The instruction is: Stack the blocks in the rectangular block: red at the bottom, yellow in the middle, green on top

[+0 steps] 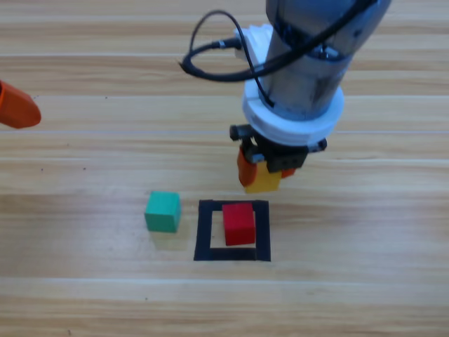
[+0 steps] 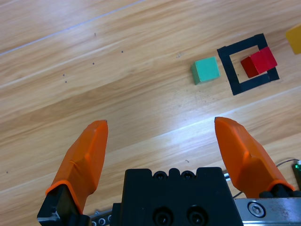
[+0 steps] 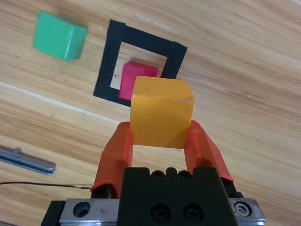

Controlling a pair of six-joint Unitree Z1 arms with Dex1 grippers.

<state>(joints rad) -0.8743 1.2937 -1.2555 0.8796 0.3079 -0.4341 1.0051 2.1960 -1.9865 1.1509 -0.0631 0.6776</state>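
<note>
Red cube (image 1: 239, 223) sits inside the black tape square (image 1: 204, 232), set toward the square's right side, flat on the bare wood. That is the base layer, so the stack looks started and no more.

Yellow cube (image 3: 161, 112) is off the worktop, pinched between the two orange jaws of the right gripper (image 1: 263, 170), which are closed snug on its opposite faces. From above, the cube shows just beyond the far edge of the tape square, near the red one but not over it. The wrist view looks past the yellow cube straight down at the red, which suggests the arm is lining up to set it on top. My read: the carry is under way, the placing not yet done.

Green cube (image 1: 163, 211) rests on the worktop (image 1: 365, 281) just beside the square's left edge, outside the tape. Sensible spot for a piece that goes on last; it is clear of the right arm's path.

Left gripper (image 2: 160, 129) is drawn back at the left edge of the overhead picture, jaws spread wide, holding nothing. It seems to be waiting.

Risk as I judge it: the red cube is off-centre, so the yellow must follow the cube, not the square.
</note>
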